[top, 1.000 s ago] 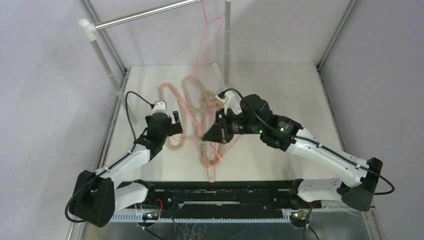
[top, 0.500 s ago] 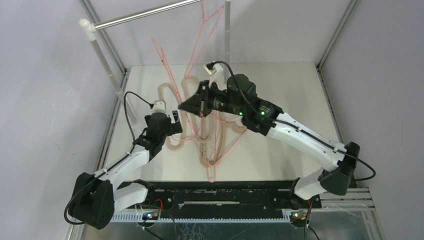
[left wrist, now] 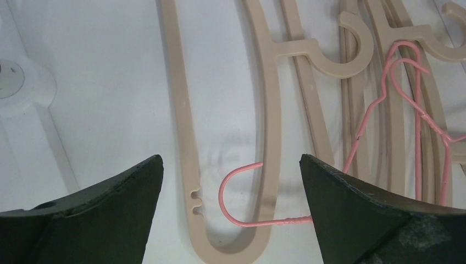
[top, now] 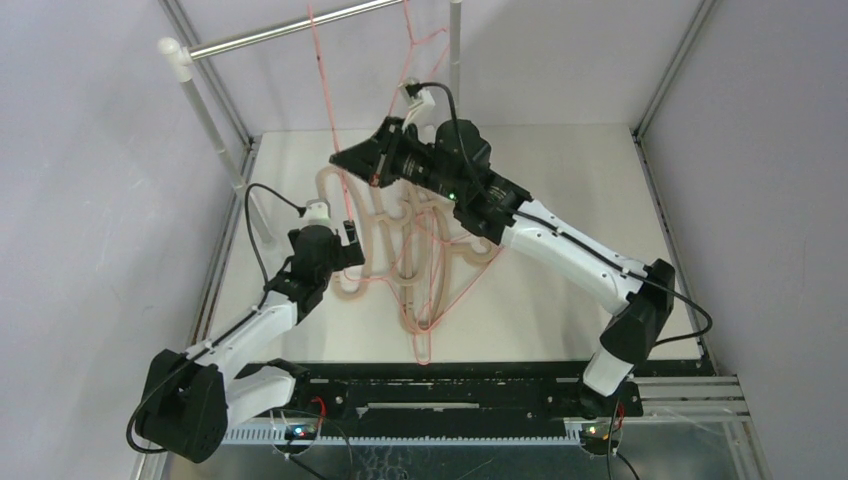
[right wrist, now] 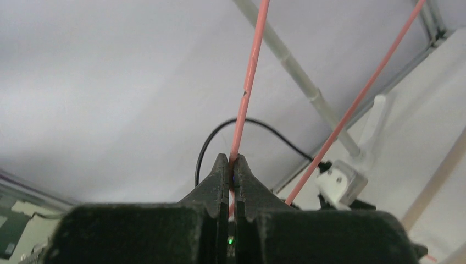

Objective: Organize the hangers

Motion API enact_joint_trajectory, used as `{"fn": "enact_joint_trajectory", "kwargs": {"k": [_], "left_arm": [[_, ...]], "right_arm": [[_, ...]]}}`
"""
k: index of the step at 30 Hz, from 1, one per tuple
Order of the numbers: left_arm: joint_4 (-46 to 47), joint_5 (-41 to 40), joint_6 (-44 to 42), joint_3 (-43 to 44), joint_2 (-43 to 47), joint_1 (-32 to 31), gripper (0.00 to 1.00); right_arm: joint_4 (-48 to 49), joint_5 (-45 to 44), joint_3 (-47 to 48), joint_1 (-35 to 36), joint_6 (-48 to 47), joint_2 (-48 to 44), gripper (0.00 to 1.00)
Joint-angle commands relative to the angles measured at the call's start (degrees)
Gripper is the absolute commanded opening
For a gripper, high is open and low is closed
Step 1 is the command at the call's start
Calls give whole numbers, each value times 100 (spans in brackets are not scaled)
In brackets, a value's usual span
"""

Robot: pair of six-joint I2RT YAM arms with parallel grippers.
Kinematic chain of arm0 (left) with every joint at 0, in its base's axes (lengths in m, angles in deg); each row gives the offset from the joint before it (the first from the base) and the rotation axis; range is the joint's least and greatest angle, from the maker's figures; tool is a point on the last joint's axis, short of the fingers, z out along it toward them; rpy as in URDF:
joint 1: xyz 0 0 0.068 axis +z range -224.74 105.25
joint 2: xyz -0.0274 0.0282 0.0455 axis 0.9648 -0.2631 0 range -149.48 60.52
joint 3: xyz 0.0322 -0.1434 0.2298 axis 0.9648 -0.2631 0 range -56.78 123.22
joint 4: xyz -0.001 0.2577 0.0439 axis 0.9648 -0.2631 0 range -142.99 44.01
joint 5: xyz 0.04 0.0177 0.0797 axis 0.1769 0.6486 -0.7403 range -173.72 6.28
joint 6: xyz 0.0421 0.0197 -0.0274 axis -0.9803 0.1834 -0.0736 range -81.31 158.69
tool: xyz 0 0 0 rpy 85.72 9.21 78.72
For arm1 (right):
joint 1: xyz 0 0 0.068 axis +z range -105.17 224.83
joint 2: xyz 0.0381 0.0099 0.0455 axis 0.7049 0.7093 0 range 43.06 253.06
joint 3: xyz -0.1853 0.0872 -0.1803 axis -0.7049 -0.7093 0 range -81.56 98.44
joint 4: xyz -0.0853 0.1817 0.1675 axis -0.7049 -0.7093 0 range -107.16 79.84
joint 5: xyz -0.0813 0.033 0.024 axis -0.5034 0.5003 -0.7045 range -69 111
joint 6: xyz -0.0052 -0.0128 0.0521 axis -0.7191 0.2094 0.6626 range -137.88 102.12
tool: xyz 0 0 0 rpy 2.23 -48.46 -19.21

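Our right gripper [right wrist: 231, 165] is pinched on one thin pink wire hanger [right wrist: 250, 71], raised close to the rail [top: 290, 30], while our left gripper [left wrist: 231, 165] sits spread open and empty over the beige hangers [left wrist: 187, 137] lying flat below the rail. We reckon the skinny wire could swivel or slip in that pinch, so its hook misses the rail or snags the other pink one [top: 410, 35] up there.

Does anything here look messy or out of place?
Yes. The beige hangers and pink wire hangers lie in a tangled heap on the table, crossing each other. One pink hook sits inside a beige loop, so they may snag when lifted.
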Motion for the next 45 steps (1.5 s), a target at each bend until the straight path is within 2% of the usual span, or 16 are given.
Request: {"fn": "enact_joint_trajectory", "kwargs": {"k": [1,9,14,35,45], "left_arm": [[131,49,51,-64,187,-16,99],[140,105,62,-62,208,-16,99],[170,118,68,-77,171,-20,100],[202,154,67,-41,40,-20,100],[202,155,82,-58,38,-19,99]], "right_arm": [[734,-207,656,-183,191,287,0],[719,-252,1237,-486,455,1015,0],[744,-294,1223,-646,605,1192,0],[860,-950,-121,-1509,862,419,0],[781,-919,-136,-1868,945,398,0]]}}
